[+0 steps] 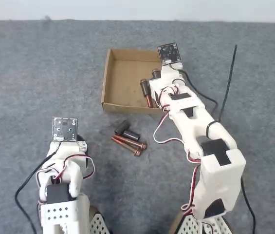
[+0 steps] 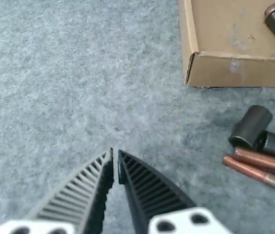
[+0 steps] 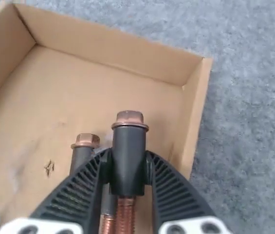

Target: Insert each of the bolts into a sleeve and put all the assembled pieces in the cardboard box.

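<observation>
Grey felt (image 1: 30, 73): boxing step, prob. The right gripper (image 3: 127, 157) pinches black-sleeved copper bolt (image 3: 129, 139) over brown cardboard box (image 3: 103, 46); nxt: release. The left gripper (image 2: 116, 155) is pressed together.

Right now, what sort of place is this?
Likely a robot assembly bench: two arms on grey matting, the right tool holding a sleeved bolt over a cardboard box, loose bolts and sleeves nearby.

Copper bolts (image 2: 264, 162) lie beside black sleeves (image 2: 250, 126) (outside box (image 2: 234, 68)).

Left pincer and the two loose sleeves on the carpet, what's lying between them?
Nothing but bare grey carpet separates the left pincer from the loose sleeves, as the left wrist view shows.
</observation>
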Controlling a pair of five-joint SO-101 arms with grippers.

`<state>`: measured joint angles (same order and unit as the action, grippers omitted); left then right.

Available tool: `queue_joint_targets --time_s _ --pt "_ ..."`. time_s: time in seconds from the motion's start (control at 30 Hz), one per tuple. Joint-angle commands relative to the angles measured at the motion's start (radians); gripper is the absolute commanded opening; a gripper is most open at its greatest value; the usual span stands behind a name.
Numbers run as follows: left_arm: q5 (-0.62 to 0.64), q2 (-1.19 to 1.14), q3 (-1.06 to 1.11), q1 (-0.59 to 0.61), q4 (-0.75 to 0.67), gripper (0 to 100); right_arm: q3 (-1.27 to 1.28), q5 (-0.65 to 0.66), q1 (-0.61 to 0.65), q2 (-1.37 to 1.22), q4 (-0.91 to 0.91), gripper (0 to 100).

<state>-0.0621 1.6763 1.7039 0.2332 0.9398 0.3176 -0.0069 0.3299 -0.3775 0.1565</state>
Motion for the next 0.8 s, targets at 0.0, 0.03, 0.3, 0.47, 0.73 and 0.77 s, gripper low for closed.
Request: queue_joint_targets --time_s 0.0,0.03,0.3,0.47,0.73,0.77 --pt "-0.005 0.002 -0.012 -0.009 -0.003 1 -0.06 -0.012 -0.039 0.021 0.002 1.1" --pt "-0.005 0.002 -0.012 -0.009 -0.003 1 -0.058 -0.012 -0.039 0.019 0.002 1.2" --pt "-0.005 0.002 -0.012 -0.009 -0.003 1 -0.057 -0.017 -0.028 0.061 0.15 14.8" --pt "-0.005 0.002 -0.012 -0.009 -0.003 1 -0.025 -0.018 -0.021 0.163 0.183 14.7" --pt "-0.005 0.003 -0.012 -0.009 -0.003 1 0.199 -0.098 0.016 0.467 0.183 14.7" --pt "-0.005 0.003 -0.012 -0.009 -0.003 1 0.239 -0.103 0.025 0.522 0.183 14.7"
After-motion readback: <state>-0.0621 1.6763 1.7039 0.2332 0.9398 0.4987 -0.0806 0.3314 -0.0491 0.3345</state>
